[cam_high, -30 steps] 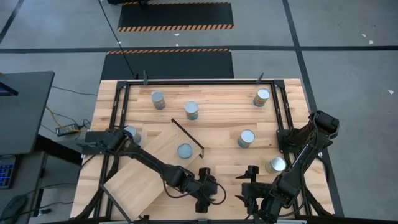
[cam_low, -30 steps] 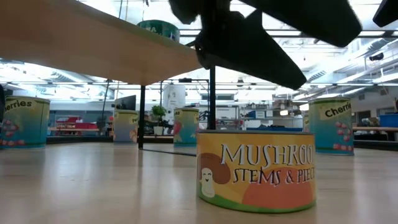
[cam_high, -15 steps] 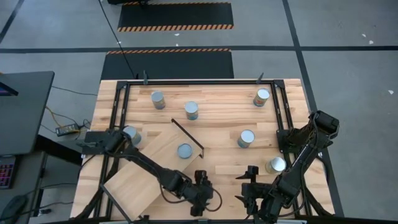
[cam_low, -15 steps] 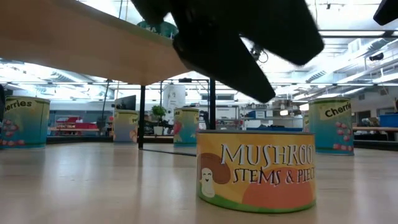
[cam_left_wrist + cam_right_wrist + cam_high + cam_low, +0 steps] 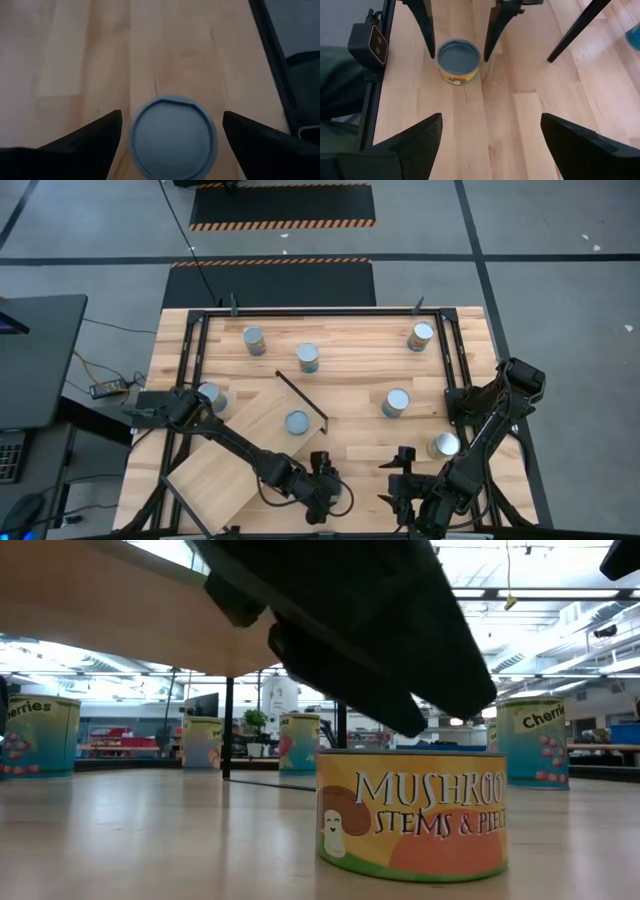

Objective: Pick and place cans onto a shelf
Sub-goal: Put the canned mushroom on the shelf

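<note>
Left gripper (image 5: 170, 132) hangs low at the worktop's (image 5: 360, 395) six o'clock, fingers spread wide either side of a can (image 5: 173, 137) (nothing gripped); right gripper (image 5: 490, 132) parked, open.

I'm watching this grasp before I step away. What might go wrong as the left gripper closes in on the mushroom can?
The left gripper is open, its fingers on either side of the mushroom can. A finger coming down on the rim may tip or shove the can. Lifted toward the shelf, the can might knock the can already standing there. The right gripper, open nearby, may crowd that path.
</note>
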Robot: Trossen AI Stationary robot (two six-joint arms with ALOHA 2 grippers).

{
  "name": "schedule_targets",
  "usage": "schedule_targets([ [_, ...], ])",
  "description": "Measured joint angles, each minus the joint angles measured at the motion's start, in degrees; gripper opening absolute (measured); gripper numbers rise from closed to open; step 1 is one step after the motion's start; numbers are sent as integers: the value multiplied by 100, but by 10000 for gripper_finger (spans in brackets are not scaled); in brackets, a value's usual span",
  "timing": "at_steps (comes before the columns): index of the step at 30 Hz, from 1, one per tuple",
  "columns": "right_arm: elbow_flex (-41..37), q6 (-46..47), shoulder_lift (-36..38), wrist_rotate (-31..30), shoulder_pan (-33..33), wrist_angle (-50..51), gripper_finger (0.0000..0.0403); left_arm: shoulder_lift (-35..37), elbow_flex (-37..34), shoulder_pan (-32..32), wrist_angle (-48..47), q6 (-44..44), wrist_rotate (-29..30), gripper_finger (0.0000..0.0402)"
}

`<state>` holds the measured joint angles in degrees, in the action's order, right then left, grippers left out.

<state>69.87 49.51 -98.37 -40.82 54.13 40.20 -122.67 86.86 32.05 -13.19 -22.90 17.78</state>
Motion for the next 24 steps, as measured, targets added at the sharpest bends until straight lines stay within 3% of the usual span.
schedule_targets([
  [16,0,-17,0,-7,0,-59,346,0,-567,28,600,220,155,350],
  [24,0,-21,0,-7,0,-69,346,-163,-528,-2,700,168,220,297],
])
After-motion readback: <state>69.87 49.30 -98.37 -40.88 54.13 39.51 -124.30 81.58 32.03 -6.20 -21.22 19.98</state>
